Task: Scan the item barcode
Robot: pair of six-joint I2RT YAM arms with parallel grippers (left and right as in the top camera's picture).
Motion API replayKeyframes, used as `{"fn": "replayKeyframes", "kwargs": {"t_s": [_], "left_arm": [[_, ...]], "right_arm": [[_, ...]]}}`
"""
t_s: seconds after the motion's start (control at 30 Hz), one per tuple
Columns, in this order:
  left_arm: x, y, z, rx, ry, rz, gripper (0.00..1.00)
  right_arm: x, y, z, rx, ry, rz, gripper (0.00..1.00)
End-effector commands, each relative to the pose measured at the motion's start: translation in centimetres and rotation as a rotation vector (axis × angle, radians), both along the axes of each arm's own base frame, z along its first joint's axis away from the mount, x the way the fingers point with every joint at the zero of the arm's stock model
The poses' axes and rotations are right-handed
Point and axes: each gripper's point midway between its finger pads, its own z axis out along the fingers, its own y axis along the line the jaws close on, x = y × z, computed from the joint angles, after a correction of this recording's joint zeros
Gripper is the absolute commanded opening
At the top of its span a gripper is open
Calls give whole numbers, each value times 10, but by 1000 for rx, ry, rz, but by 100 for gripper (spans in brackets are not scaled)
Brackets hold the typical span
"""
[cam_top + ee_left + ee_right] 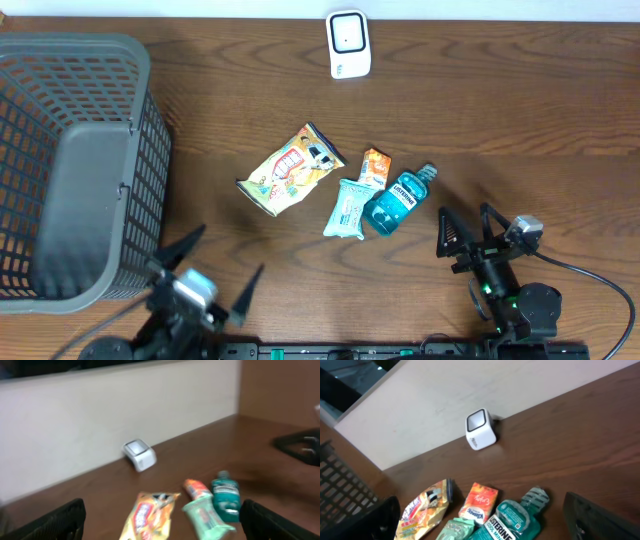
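1. Currently, the left gripper (215, 268) is seen with its fingers (59, 521) spread wide; nothing is held between them.
2. The right gripper (468, 230) is likewise spread wide, and its fingers (600, 517) are empty.
3. Four items are laid flat in a cluster on the table (520, 110), ahead of both pairs of fingers and touched by neither.
4. The yellow snack bag (291, 170) is found ahead of the left fingers, offset to their right. In the left wrist view it is framed between the two fingers.
5. The teal mouthwash bottle (400, 200) is placed nearest the right fingers, just ahead of them and to their left, with its cap pointed forward and to the right.
6. The mint-green pack (349, 208) is laid against the bottle on the side away from the right fingers. The orange packet (375, 167) is tucked just beyond the pack and the bottle.
7. The white scanner (349, 44) is stood well beyond the cluster, far from both pairs of fingers, near the table's far edge.
8. The grey mesh basket (60, 45) is set just to the left of the left fingers.
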Motion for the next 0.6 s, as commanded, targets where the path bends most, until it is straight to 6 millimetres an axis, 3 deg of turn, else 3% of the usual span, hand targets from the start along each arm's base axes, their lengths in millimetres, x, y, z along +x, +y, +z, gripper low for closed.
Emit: {"fn": "replayKeyframes", "kwargs": {"t_s": [0.0, 0.07, 0.33, 0.57], "left_arm": [[28, 22, -24, -141, 100, 140, 98], [37, 25, -35, -166, 120, 159, 98], [68, 79, -100, -462, 332, 511, 98], [76, 86, -134, -495, 384, 561, 98]], "right_arm": [[-3, 8, 4, -7, -7, 50, 99], [-3, 8, 4, -7, -6, 50, 99], [-8, -1, 13, -44, 35, -4, 99], [-17, -8, 44, -152, 51, -32, 99]]}}
